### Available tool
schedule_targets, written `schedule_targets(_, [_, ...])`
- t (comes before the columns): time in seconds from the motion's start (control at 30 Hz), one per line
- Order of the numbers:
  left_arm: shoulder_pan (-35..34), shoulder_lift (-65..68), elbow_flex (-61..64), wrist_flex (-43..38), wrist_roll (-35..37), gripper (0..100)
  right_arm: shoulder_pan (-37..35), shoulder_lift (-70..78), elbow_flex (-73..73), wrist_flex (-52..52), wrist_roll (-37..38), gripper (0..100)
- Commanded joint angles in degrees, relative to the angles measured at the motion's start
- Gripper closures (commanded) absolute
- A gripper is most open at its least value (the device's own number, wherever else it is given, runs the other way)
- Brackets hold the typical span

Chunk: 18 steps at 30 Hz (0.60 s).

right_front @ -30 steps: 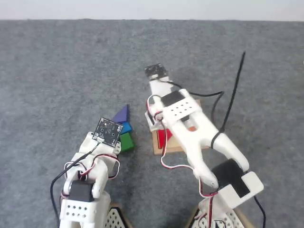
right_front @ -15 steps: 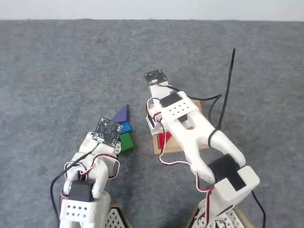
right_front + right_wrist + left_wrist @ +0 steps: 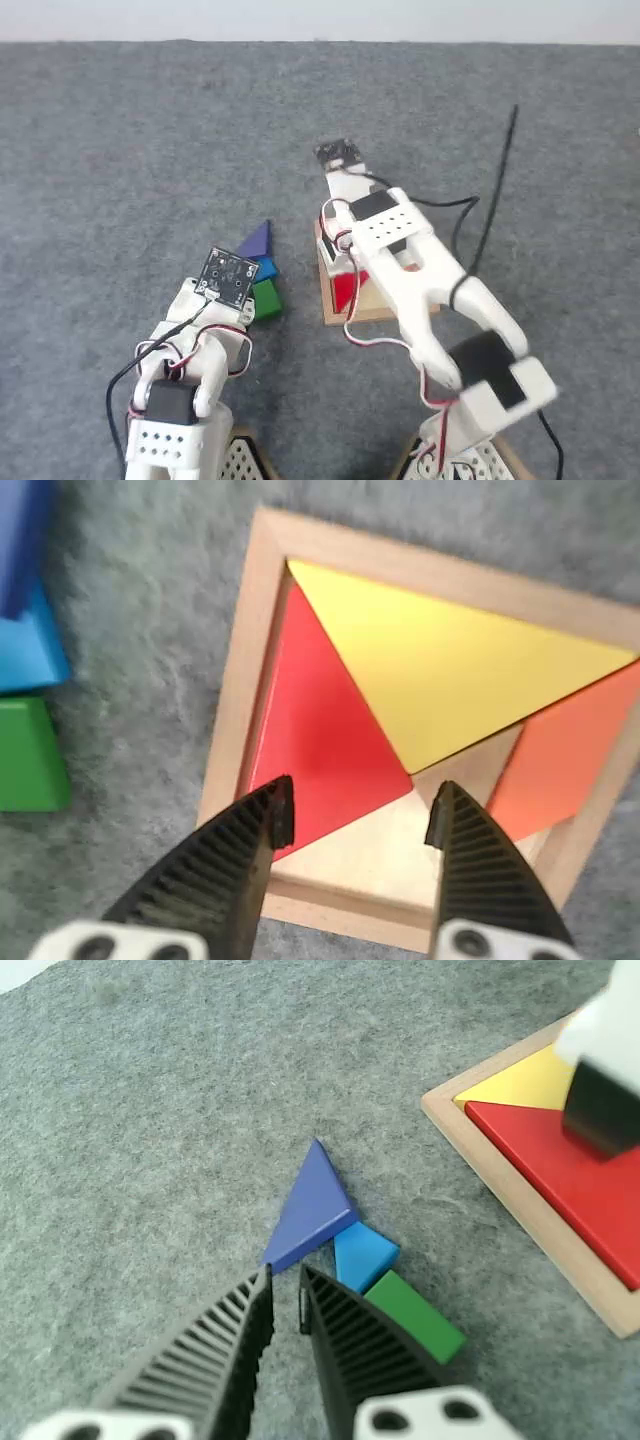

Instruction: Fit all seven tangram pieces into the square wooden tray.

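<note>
The square wooden tray (image 3: 245, 680) holds a red triangle (image 3: 320, 740), a yellow triangle (image 3: 440, 670) and an orange piece (image 3: 560, 750), with bare floor (image 3: 370, 855) below them. My right gripper (image 3: 360, 815) hangs open just above the tray, over the red triangle's corner and the bare floor, holding nothing. On the carpet beside the tray lie a purple triangle (image 3: 312, 1210), a blue piece (image 3: 364, 1254) and a green piece (image 3: 412, 1316), touching in a row. My left gripper (image 3: 286, 1282) is shut and empty, its tips just short of the purple triangle.
Grey carpet (image 3: 150, 150) covers the table with free room at the left and far side. The right arm (image 3: 400, 260) hides much of the tray (image 3: 335, 312) in the high view. A black cable (image 3: 495, 190) arcs to its right.
The right arm has swayed a little over the tray, first toward the left, then back to the right. The left arm and the loose pieces have kept still.
</note>
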Motion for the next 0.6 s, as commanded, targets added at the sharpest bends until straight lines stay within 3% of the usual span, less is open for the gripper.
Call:
schedule_targets(0.0, [-0.18,-0.79,-0.48,0.35,0.44,95,1.45,-10.77,1.85,0.31,2.29,78.3])
schedule_targets(0.2, [-0.18,-0.79,-0.48,0.35,0.44,95,12.62,-22.11,11.96,0.40,2.99,78.6])
schedule_targets(0.37, [-0.18,-0.79,-0.48,0.35,0.44,95,20.79,-29.41,22.95,-5.49,7.82,82.0])
schedule_targets(0.57, [-0.18,-0.79,-0.48,0.35,0.44,95,18.86,-30.20,29.54,-12.35,10.90,92.4])
